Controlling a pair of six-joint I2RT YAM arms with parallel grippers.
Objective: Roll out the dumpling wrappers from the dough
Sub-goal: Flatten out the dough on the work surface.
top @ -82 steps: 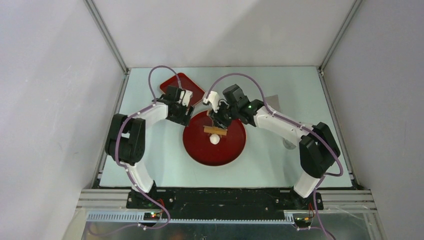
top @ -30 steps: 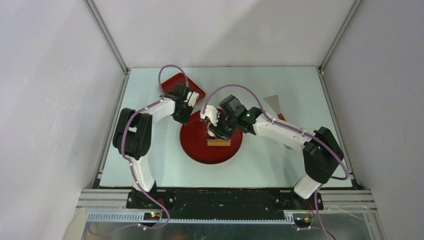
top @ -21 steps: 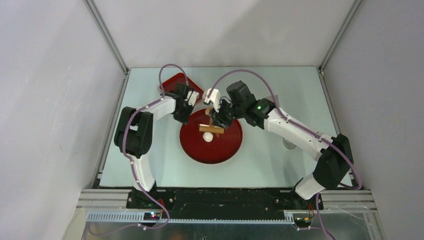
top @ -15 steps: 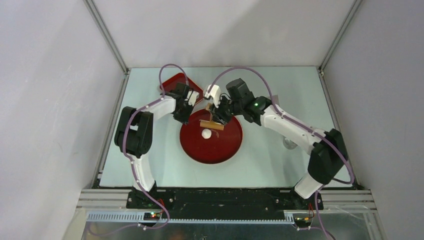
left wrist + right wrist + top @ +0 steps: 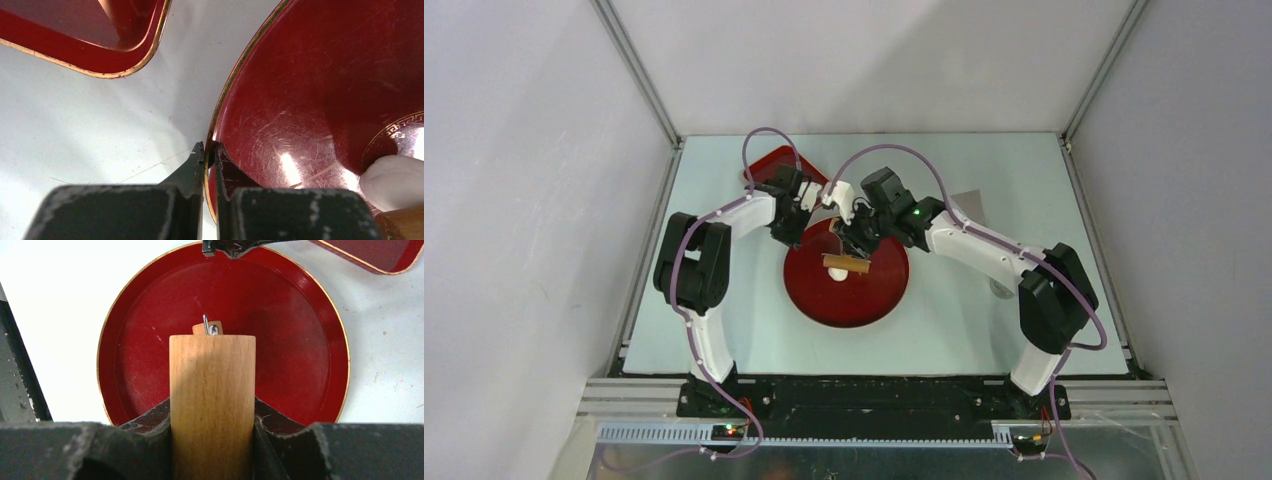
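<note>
Now my left pincer [image 5: 210,150] clamps red plate [image 5: 226,95] rim; right pincer [image 5: 212,412] grips rolling pin [image 5: 212,370] by dough lump [image 5: 395,180].

Two arms, left arm [image 5: 734,213] and right arm [image 5: 976,246]: white link shells, black joint housings, looping purple cables [image 5: 769,131], green indicator light [image 5: 917,212] on right arm; left hand [image 5: 210,150], right hand [image 5: 212,410] scuffed matte black.

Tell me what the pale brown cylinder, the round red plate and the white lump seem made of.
Pale brown cylinder: likely bare wood, matte, fine lengthwise grain. Round red plate: lacquerware or plastic, can't tell; glossy, finely scratched, gold-lined rim. White lump: apparently soft dough, smooth and matte.
</note>
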